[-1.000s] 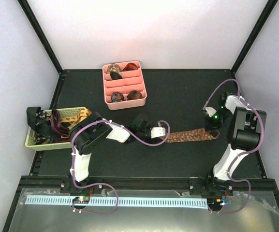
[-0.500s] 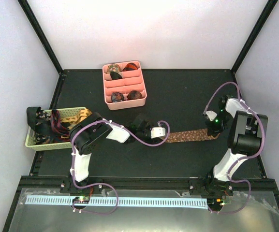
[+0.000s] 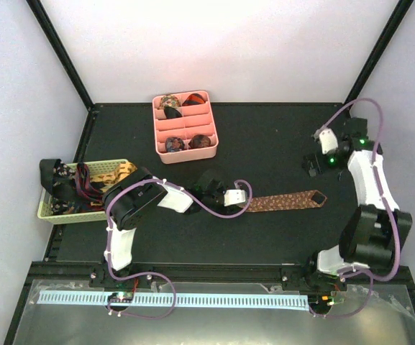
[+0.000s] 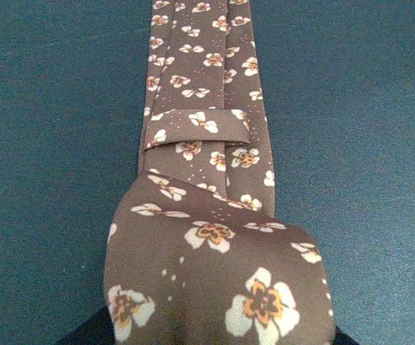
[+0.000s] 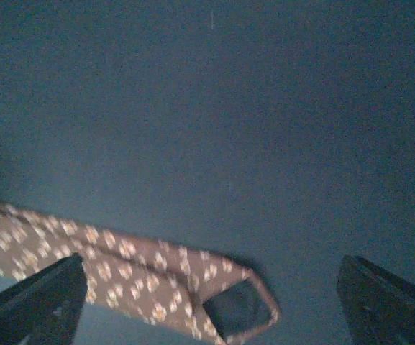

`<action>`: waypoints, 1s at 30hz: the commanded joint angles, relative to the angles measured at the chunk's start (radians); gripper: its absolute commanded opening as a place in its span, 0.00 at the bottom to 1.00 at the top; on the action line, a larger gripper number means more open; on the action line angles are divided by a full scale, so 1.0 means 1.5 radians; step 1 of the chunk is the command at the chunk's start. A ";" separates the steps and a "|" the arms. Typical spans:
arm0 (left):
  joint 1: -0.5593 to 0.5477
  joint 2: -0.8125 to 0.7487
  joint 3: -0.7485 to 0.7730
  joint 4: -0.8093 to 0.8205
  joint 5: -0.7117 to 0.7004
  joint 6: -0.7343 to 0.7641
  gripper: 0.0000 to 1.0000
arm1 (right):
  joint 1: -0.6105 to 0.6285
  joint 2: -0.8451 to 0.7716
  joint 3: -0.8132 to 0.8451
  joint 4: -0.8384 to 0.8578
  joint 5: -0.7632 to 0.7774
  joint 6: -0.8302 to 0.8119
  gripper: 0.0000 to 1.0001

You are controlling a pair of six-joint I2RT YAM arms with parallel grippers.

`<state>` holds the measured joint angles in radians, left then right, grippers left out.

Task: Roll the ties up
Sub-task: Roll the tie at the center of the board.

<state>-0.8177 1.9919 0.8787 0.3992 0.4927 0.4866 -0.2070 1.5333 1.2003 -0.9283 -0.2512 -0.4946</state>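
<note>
Brown tie (image 3: 286, 201) lies flat; left gripper (image 3: 244, 203) clamps its left end, right gripper (image 3: 312, 165) spread wide. Best rolled tight, straight.

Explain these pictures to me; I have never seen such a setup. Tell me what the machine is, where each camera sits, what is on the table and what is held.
These are two robot arms bolted at the near edge of a black table. The wide picture looks down from above and behind them; the two close-ups come from a camera on each wrist. A brown flowered tie lies stretched across the table. The left claw appears to grip its folded end, which fills the left wrist view. The right claw is open and holds nothing; its wrist view shows the tie's pointed end below its spread fingers. Farther back a pink tray holds rolled ties, and a pale basket at the left holds loose ties.
</note>
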 commanded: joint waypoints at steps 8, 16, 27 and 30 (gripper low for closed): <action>-0.001 0.038 -0.036 -0.115 -0.037 -0.001 0.25 | 0.013 0.020 -0.003 0.027 -0.398 0.184 0.81; -0.001 0.044 -0.029 -0.127 -0.041 -0.002 0.25 | 0.195 0.015 -0.185 0.190 -0.425 0.358 0.64; -0.001 0.044 -0.026 -0.135 -0.044 -0.003 0.25 | 0.305 0.082 -0.237 0.303 -0.425 0.436 0.38; -0.001 0.042 -0.027 -0.135 -0.046 -0.003 0.25 | 0.307 0.080 -0.251 0.295 -0.428 0.434 0.40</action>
<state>-0.8177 1.9919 0.8749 0.4042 0.4892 0.4786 0.2417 1.6581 0.8429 -0.5224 -0.8703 0.1368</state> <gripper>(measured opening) 0.296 0.380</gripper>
